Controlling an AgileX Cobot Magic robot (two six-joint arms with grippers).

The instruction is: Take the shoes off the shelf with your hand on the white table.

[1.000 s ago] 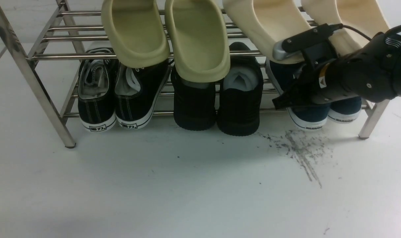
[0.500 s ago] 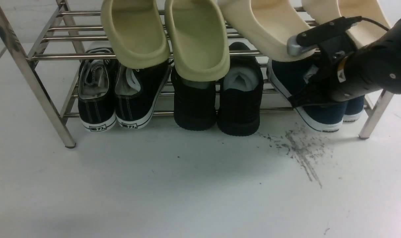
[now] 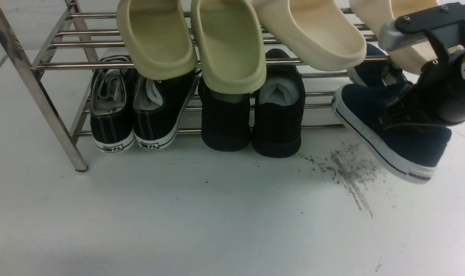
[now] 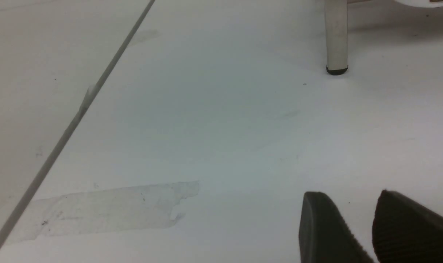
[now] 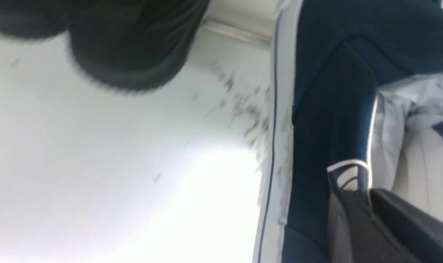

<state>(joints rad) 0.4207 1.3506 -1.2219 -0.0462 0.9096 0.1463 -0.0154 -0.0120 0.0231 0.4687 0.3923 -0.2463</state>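
Only the left wrist view shows the left gripper: its ribbed black fingertips are slightly apart with nothing between them, low over the white table, beyond them a strip of clear tape and a pale round leg with a black cap. In the front view grey scuff marks smear the table before the shelf's right end. Just right of them hangs one navy canvas sneaker, tilted, its white-soled heel out in front of the shelf and its toe toward the lower tier. The right gripper is clamped on the side of its collar; the right wrist view shows one black finger inside the white lining at the side of the opening, which the front view hides. The other navy sneaker lies on the shelf's lower tier. Left along that tier sit all-black shoes, then black lace-up sneakers. On the upper steel bars rest smooth olive foam slides and cream foam slides.
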